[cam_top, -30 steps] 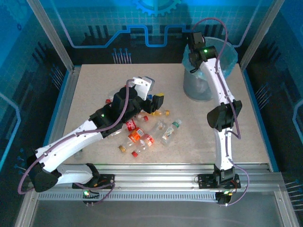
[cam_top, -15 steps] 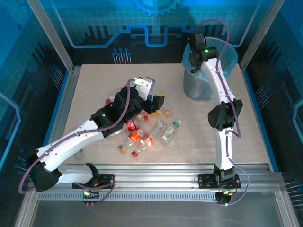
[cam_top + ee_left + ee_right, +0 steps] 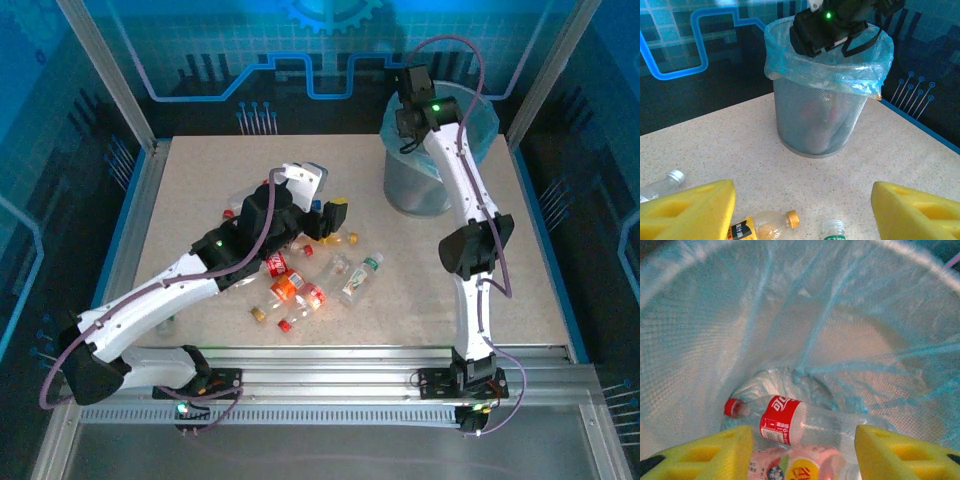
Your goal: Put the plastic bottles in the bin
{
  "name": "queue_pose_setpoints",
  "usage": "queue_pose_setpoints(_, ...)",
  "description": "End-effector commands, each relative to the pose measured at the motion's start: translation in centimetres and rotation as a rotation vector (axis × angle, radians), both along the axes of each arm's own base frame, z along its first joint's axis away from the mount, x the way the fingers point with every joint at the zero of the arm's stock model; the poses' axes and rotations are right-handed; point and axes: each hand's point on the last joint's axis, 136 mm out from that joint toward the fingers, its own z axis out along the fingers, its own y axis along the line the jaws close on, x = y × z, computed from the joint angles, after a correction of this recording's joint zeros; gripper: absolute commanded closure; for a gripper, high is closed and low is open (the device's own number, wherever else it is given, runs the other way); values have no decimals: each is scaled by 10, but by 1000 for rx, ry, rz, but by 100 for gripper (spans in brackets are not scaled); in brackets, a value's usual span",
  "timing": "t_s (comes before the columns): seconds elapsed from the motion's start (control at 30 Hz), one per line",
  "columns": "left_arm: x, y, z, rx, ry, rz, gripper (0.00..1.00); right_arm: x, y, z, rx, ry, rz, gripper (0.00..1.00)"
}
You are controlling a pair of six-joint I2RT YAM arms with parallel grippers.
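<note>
Speckled beige tabletop inside a blue-panelled enclosure carries the work: the bin stands at the far right, and the loose plastic bottles lie in a cluster near the centre.

Change over the last second:
- The right gripper goes from closed to jaws apart while it hangs over the mouth of the bin.
- The right wrist lifts slightly toward the far rim, and the bin sits a touch further left than before.
- The left arm holds nearly the same pose over the cluster.

Meaning for the task: the right arm appears to have just let go of a bottle, so one more delivery is probably done. Several bottles are still on the table, so the task is far from finished.

Position relative to the grippers:
- In the right wrist view, a red-labelled bottle with a red cap lies on its side at the bottom of the bag liner, directly below the gap between the yellow pads. A pink-labelled bottle lies just nearer, partly under it. Neither is gripped.
- The left gripper stands with its jaws apart and nothing between them. An orange-capped bottle lies on the table just below the gap, beside the left pad. A white-capped bottle with a green label lies near it, and a silver-capped bottle lies off to the left.
</note>
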Motion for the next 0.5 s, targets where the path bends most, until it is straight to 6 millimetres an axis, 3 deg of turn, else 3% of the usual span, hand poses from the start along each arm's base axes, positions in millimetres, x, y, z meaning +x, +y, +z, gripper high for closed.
queue_pose_setpoints(0.0, -2, 8, 0, -22, 16, 22, 27, -28, 20, 87, 50, -208, 41, 39)
queue_pose_setpoints(0.23, -3, 14, -4, -14, 16, 37, 27, -61, 45, 136, 95, -315, 119, 36)
queue_pose_setpoints(0.33, -4, 17, -3, -6, 9, 45, 27, -75, 69, 143, 118, -322, 204, 37)
queue_pose_setpoints(0.47, -6, 24, -5, 14, 7, 58, 27, -99, 107, 135, 171, -279, 337, 37)
